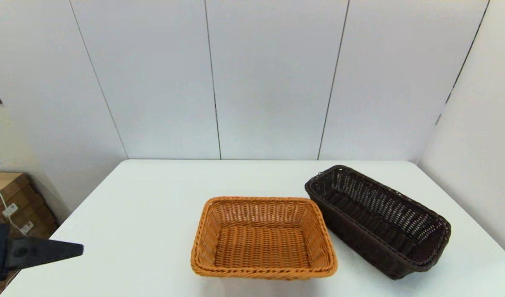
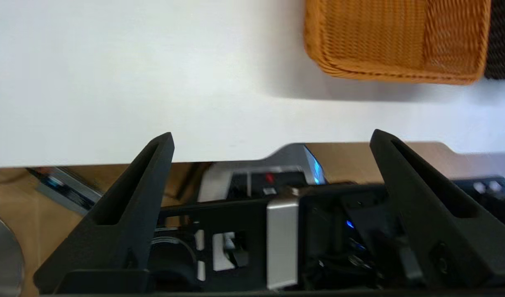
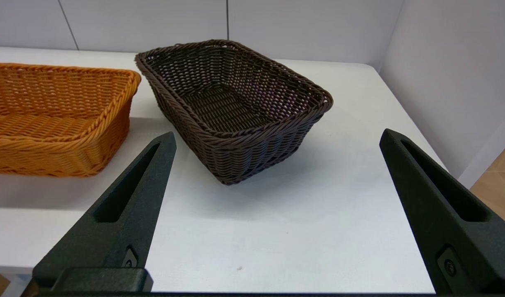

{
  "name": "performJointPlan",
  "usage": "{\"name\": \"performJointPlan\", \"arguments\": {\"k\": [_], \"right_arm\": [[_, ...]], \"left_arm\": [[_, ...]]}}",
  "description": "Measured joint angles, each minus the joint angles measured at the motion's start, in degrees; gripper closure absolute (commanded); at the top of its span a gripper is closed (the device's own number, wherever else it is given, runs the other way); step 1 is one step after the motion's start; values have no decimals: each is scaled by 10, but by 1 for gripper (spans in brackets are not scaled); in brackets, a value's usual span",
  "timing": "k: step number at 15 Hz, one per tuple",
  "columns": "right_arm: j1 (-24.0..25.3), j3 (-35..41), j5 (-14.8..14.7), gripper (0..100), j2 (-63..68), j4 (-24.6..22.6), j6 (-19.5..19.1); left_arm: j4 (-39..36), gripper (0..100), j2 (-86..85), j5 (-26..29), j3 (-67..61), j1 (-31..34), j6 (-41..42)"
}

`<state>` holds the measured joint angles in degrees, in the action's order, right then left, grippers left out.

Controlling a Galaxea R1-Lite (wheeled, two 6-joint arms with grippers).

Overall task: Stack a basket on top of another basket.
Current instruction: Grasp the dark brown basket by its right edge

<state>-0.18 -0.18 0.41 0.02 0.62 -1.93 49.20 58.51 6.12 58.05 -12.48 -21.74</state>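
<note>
We are lining up our wide-open, empty right gripper [image 3: 277,138] ahead of the dark brown basket [image 3: 232,103], beside the orange-tan basket [image 3: 50,119], its near rim awaiting our grasp, left gripper [image 2: 271,138] parked open

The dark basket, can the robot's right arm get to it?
Probably yes. The right tool is open and faces the dark basket, with only bare table between them.

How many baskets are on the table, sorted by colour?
Orange-tan basket: 1
Dark brown basket: 1
Total: 2 baskets, side by side on the white table.
</note>
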Motion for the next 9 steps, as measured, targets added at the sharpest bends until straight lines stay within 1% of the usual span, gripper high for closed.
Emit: {"name": "performJointPlan", "arguments": {"k": [2, 4, 7, 9], "right_arm": [[0, 0, 0, 0, 0, 0, 0], [0, 0, 0, 0, 0, 1, 0], [0, 0, 0, 0, 0, 0, 1], [0, 0, 0, 0, 0, 0, 1]], "left_arm": [[14, 0, -69, -39, -25, 0, -11], [40, 0, -137, -60, -45, 1, -27], [91, 0, -225, -67, -64, 15, -61], [125, 0, -281, -67, -71, 47, -66]]}}
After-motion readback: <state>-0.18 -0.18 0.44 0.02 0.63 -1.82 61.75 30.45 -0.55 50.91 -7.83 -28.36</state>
